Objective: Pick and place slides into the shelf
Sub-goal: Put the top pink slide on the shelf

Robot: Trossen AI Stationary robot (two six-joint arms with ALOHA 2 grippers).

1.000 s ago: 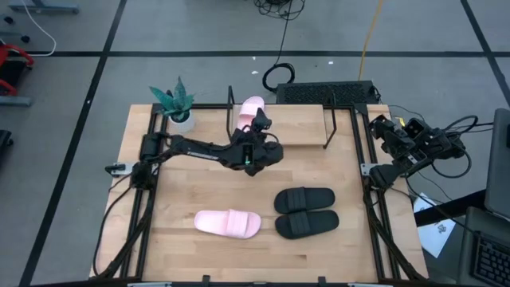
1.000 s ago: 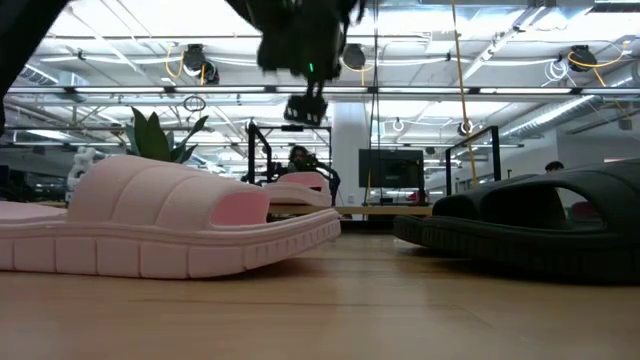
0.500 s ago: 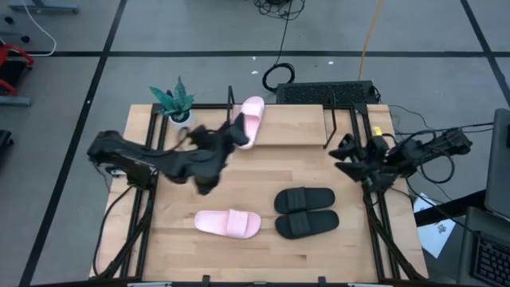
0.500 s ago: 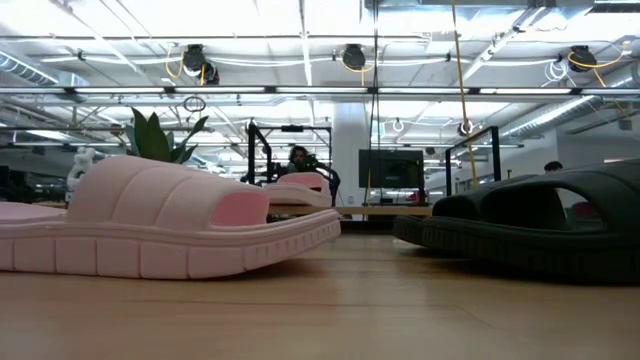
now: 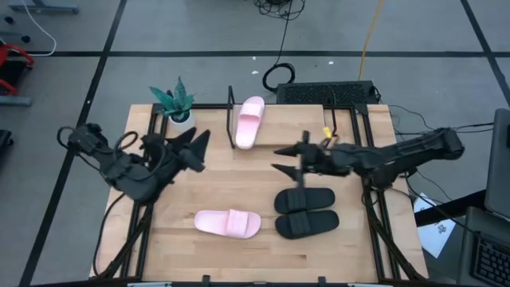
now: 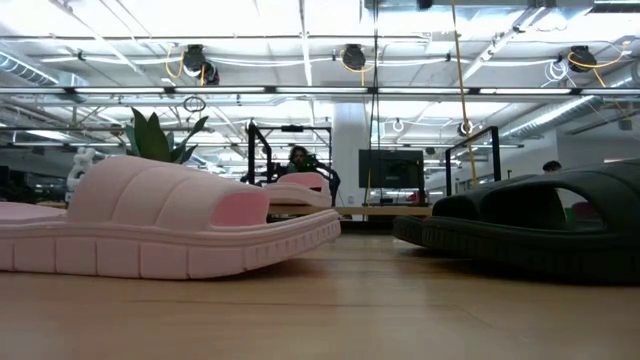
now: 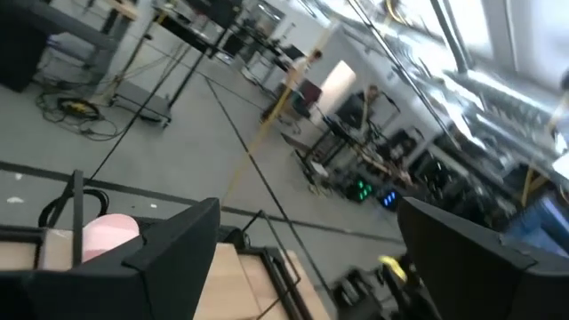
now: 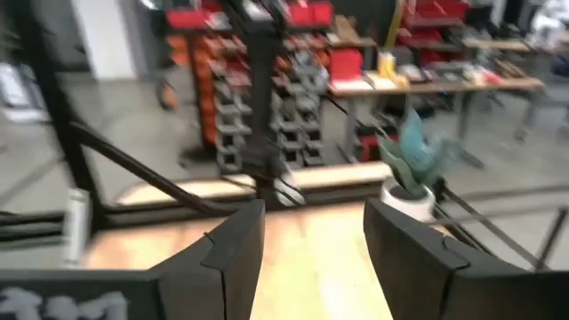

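Note:
One pale pink slide (image 5: 249, 121) lies on the shelf's board (image 5: 291, 127) beside its left wire frame; it also shows far off in the low view (image 6: 305, 188) and in the left wrist view (image 7: 107, 236). The other pink slide (image 5: 229, 223) (image 6: 170, 230) lies sole down on the table near its front. The black pair (image 5: 306, 212) (image 6: 530, 225) lies side by side to its right. My left gripper (image 5: 201, 150) (image 7: 308, 206) is open in the air over the table's left part. My right gripper (image 5: 275, 158) (image 8: 313, 206) is open, above the table just beyond the black pair.
A potted plant (image 5: 177, 102) (image 8: 413, 160) stands at the table's far left corner. Black rails run along both table sides. The shelf board to the right of the pink slide is bare up to the right wire frame (image 5: 329, 121).
My left arm has drawn back from the shelf toward the table's left edge, gripper open, with the pink slide staying on the board. My right arm has swung out from the table's right edge toward the middle, over the black pair.

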